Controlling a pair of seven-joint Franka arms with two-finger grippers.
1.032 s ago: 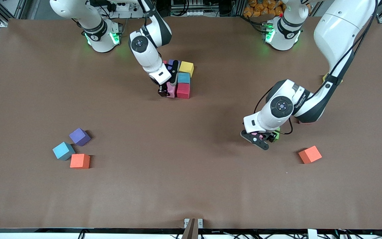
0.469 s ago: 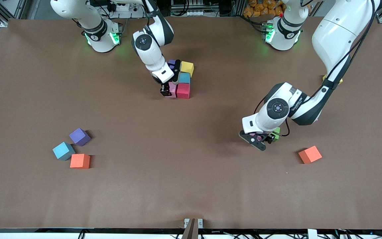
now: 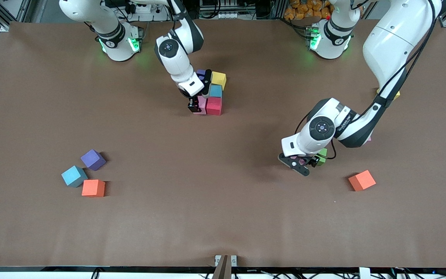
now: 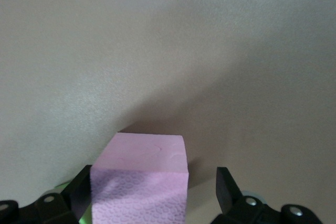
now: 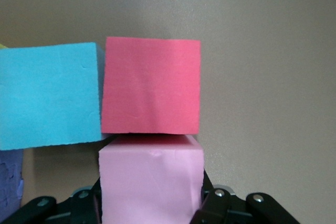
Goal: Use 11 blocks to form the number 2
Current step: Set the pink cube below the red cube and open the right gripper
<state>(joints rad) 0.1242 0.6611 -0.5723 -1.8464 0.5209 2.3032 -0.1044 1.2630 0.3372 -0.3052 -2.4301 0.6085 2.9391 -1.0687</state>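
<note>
A cluster of blocks lies near the robots' bases: purple (image 3: 201, 73), yellow (image 3: 218, 78), light blue (image 3: 215, 91) and red (image 3: 214, 105). My right gripper (image 3: 196, 105) is shut on a pink block (image 5: 151, 177) and holds it against the red block (image 5: 151, 85), with the light blue block (image 5: 50, 95) beside the red one. My left gripper (image 3: 302, 161) is low at the table, open around another pink block (image 4: 147, 156). One finger is against it and the other finger (image 4: 227, 184) stands apart. A green block (image 3: 322, 156) sits right beside that gripper.
Loose purple (image 3: 93, 159), light blue (image 3: 74, 176) and orange (image 3: 93, 188) blocks lie together toward the right arm's end, nearer the camera. Another orange block (image 3: 362, 180) lies toward the left arm's end. A yellow block (image 3: 396, 94) peeks out under the left arm.
My left gripper has come down a little, still around the pink block. My right arm's wrist has shifted slightly while its pink block stays by the red one.
</note>
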